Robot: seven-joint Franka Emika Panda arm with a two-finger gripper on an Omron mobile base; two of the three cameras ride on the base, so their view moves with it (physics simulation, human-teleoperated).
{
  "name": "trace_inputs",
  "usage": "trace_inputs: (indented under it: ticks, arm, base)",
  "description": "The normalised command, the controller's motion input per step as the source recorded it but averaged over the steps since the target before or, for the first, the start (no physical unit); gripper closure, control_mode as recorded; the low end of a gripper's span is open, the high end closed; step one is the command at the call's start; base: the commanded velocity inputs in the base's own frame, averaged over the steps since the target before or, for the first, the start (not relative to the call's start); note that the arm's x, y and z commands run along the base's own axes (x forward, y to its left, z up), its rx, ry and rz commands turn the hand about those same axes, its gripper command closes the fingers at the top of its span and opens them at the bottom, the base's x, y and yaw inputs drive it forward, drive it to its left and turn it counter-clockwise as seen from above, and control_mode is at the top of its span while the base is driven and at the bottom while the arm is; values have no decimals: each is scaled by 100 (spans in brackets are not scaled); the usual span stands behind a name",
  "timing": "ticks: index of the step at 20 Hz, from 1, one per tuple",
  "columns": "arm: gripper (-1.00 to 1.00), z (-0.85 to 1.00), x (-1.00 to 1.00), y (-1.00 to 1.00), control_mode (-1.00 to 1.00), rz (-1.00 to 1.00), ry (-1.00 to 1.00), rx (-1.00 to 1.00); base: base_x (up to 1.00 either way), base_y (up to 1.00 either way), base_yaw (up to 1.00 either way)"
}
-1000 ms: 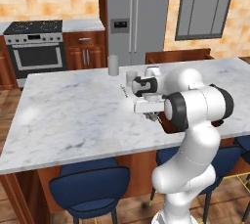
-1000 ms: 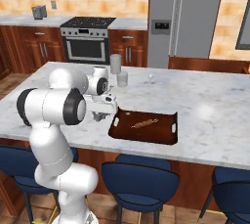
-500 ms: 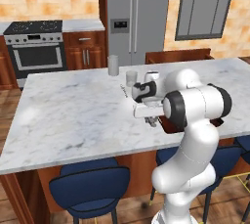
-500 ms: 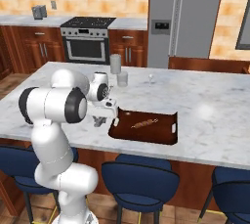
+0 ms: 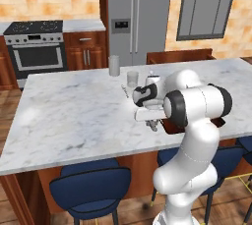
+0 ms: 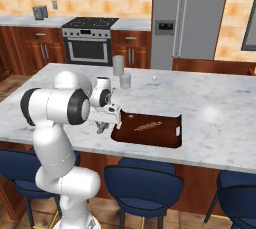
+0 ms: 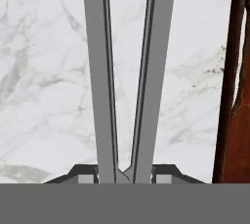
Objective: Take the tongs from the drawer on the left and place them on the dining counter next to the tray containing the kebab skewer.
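The long slim grey metal tongs (image 7: 128, 71) are being pinched at their joined end by the gripper (image 7: 124, 174), w/ both thin arms pointing away over the white-grey veined marble dining counter (image 7: 44, 81). Vs a sec ago the hand is sitting lower, closer to the slab, just beside the dark brown rectangular tray (image 6: 165, 135) holding the small orange-brown kebab skewer (image 6: 146, 126). Judging by that, it's nearing set-down; release not yet done.
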Motion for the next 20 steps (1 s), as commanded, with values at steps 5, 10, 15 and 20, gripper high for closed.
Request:
trace_inputs:
  ticks: [5,10,15,20]
  arm:
    - [-100,0,-3,0,-100,0,0,0]
    - [-100,27,-24,-7,-100,-1,-3,0]
    - [-100,86,-68,0,-100,0,-16,0]
    - [-100,77,-100,0,-100,0,-21,0]
  base:
    - [0,0,0]
    - [0,0,0]
    - [0,0,0]
    - [0,0,0]
